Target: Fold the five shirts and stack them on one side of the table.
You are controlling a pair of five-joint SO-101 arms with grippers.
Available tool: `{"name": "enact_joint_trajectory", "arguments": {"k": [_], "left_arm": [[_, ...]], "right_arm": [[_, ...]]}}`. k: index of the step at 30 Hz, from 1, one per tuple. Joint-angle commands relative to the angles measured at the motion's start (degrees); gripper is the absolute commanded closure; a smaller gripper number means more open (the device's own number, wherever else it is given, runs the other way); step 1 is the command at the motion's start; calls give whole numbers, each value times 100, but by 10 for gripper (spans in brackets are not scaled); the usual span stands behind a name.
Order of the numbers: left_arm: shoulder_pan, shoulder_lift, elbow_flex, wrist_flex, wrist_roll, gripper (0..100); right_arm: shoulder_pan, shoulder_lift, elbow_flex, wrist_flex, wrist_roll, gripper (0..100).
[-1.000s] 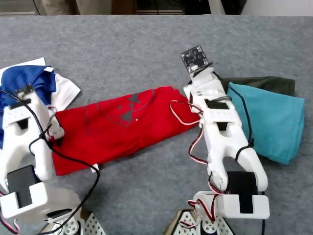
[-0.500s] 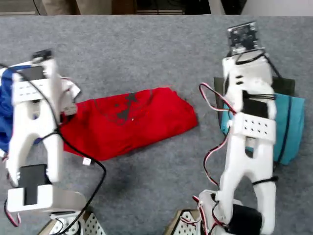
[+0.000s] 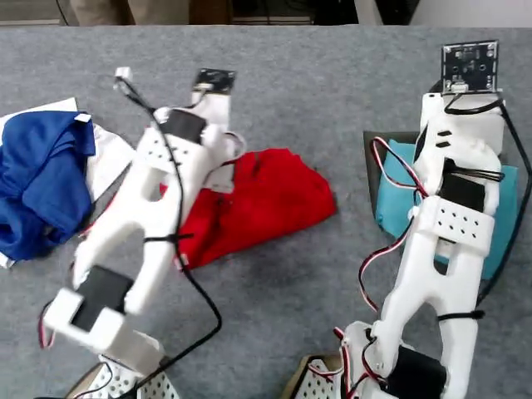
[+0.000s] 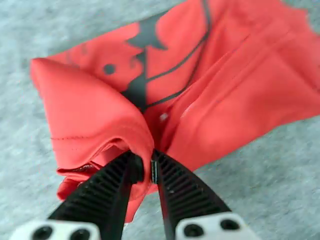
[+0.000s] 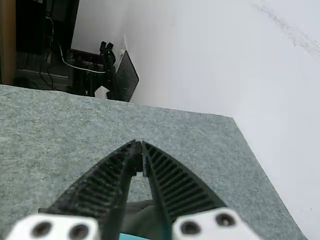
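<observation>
A red shirt (image 3: 278,199) with a dark print lies mid-table, its left part doubled over toward the middle. My left gripper (image 4: 147,167) is shut on a fold of the red shirt (image 4: 210,85), pinching the hem between its black fingers. The left arm (image 3: 166,191) stretches across the shirt's left half and hides it. A folded teal shirt (image 3: 392,212) lies on a dark green shirt (image 3: 371,143) at the right, mostly under the right arm (image 3: 453,216). My right gripper (image 5: 142,148) is raised above them, shut with nothing in it.
A crumpled blue shirt (image 3: 41,179) rests on a white shirt (image 3: 110,158) at the table's left edge. Bare grey cloth (image 3: 316,91) runs along the back and between the arms. Beyond the table's far edge stand a white wall (image 5: 210,55) and dark equipment (image 5: 115,70).
The left arm has swung right and back, carrying the red shirt's left edge over toward its middle. The right arm has risen and moved farther back over the teal shirt.
</observation>
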Motion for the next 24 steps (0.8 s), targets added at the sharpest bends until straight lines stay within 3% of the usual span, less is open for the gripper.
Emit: {"name": "enact_joint_trajectory", "arguments": {"k": [1, 16, 24], "left_arm": [[404, 611, -967, -26, 281, 981], [1204, 3644, -5547, 1530, 492, 980], [1389, 4716, -6804, 1697, 501, 980]], "right_arm": [[101, -268, -338, -149, -53, 990], [75, -251, -338, -149, -53, 990], [57, -251, -338, -149, -53, 990]]}}
